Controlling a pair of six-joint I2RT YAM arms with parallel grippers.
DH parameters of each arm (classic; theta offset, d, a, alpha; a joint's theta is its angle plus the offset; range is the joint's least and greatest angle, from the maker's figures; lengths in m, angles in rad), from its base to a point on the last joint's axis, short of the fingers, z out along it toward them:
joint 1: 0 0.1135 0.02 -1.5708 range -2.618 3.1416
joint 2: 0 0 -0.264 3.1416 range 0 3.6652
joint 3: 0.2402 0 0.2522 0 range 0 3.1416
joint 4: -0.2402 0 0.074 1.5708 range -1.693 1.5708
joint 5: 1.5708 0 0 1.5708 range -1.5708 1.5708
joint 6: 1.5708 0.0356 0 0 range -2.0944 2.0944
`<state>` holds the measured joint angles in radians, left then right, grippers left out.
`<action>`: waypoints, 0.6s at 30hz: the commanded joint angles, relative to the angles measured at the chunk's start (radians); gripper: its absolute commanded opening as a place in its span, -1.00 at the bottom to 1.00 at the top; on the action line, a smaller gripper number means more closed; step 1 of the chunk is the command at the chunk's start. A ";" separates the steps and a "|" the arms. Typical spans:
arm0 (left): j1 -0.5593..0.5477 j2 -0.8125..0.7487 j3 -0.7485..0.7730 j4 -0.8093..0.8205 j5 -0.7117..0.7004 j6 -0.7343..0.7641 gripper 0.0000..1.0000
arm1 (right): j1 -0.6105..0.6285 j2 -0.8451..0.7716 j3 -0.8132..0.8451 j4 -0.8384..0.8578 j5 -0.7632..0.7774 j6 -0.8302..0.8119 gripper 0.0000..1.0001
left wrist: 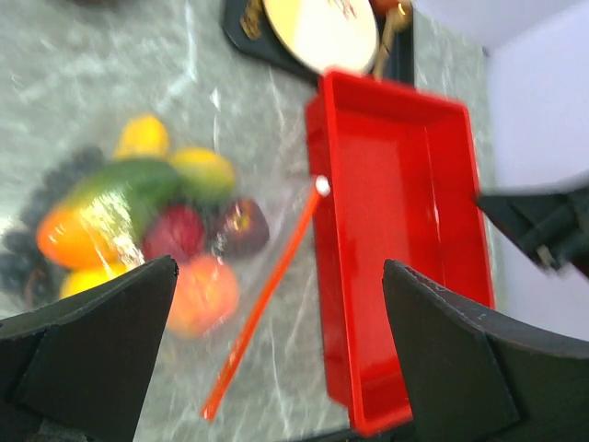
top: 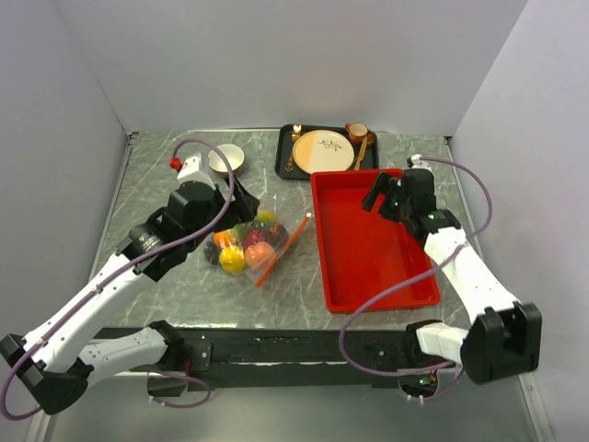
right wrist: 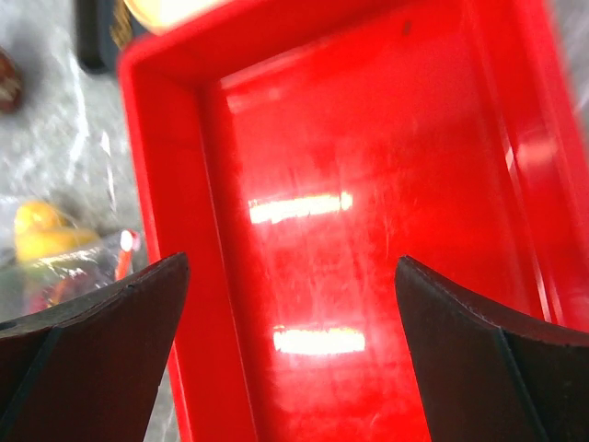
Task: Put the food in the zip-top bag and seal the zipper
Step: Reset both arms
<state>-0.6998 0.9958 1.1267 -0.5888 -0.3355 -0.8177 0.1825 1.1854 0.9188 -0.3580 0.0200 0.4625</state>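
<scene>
You're hovering the left gripper [left wrist: 279,272] and right gripper [right wrist: 293,265] wide and empty, as the fruit [top: 260,253] is sitting inside the bag [top: 241,241] left of the tray [top: 368,276], its zipper [top: 281,249] looking shut.

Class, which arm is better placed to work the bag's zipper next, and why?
Left. The left gripper, open, hangs beside the bag with the zipper just ahead; the right gripper is over the red tray.
</scene>
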 commanded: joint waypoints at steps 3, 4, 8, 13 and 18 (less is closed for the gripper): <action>0.000 0.136 0.154 -0.147 -0.232 0.005 0.99 | -0.002 -0.193 -0.090 0.155 0.090 -0.030 1.00; 0.002 0.183 0.203 -0.170 -0.249 0.011 0.99 | -0.003 -0.222 -0.101 0.177 0.101 -0.027 1.00; 0.011 0.297 0.332 -0.246 -0.342 0.044 0.99 | -0.002 -0.283 -0.165 0.244 0.279 -0.051 1.00; 0.077 0.334 0.389 -0.145 -0.266 0.150 0.99 | -0.003 -0.331 -0.259 0.330 0.494 -0.096 1.00; 0.293 0.209 0.274 0.053 0.097 0.210 0.99 | -0.003 -0.362 -0.284 0.355 0.531 -0.116 1.00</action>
<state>-0.5385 1.3304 1.4548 -0.7204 -0.4915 -0.6827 0.1825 0.8619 0.6292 -0.0975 0.4362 0.3820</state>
